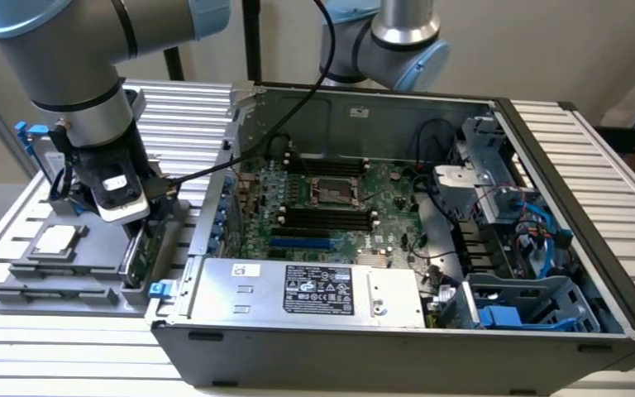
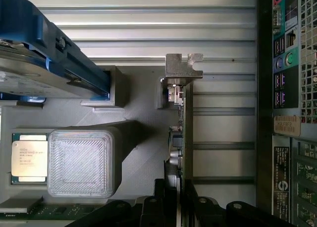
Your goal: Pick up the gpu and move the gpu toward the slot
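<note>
**Green card gripped on edge at the fixture's case-side rim**

The gpu (image 2: 184, 138) stands on its long edge in the grey fixture (image 2: 143, 138), along the fixture edge nearest the computer case (image 2: 265, 138). In the exterior view the gpu (image 1: 132, 252) sits at the fixture's (image 1: 53, 289) right edge, just beside the case wall (image 1: 406, 347). The fixture lies at the left end of the ribbed worktop (image 1: 75, 364).

The card lies directly below the gripper (image 2: 181, 192), seen edge-on from the wrist. Its long axis runs away from the jaws to the silver bracket (image 2: 183, 68) at the far end, parallel to the case side. The grip falls near the middle of the card.

The jaws are drawn in to about the card's thickness, one on each face, and appear to pinch its top edge. The card looks seated in its groove, not yet lifted. In the exterior view the gripper (image 1: 130, 219) is low over the fixture, wrist vertical.

The motherboard (image 1: 340, 198) lies inside the case, towards the exterior view's right of the card and across the case wall. The square chip (image 2: 28, 157) and the blue-framed hard drive (image 2: 44, 53) sit apart on the fixture, untouched.
</note>
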`<state>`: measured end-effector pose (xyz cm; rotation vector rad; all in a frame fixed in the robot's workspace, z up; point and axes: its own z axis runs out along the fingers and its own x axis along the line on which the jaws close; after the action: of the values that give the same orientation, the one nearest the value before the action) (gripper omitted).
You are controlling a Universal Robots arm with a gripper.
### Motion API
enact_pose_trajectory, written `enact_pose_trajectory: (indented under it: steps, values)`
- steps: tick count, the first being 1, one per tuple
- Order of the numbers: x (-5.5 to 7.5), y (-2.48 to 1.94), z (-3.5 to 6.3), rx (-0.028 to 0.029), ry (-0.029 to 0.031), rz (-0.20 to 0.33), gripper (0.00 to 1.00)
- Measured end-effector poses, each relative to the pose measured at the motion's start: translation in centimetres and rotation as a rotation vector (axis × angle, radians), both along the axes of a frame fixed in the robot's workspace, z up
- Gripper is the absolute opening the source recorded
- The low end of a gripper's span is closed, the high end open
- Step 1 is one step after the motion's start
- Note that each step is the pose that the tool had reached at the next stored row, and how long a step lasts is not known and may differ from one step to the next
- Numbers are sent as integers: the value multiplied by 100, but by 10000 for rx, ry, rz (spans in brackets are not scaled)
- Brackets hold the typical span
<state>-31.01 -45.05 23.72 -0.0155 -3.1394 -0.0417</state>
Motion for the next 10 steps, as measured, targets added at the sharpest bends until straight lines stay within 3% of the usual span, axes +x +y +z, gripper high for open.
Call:
enact_pose_trajectory:
  steps: [7,10]
  values:
    - [0,0,0,91,-23,0,26]
    - [0,0,0,94,-23,1,26]
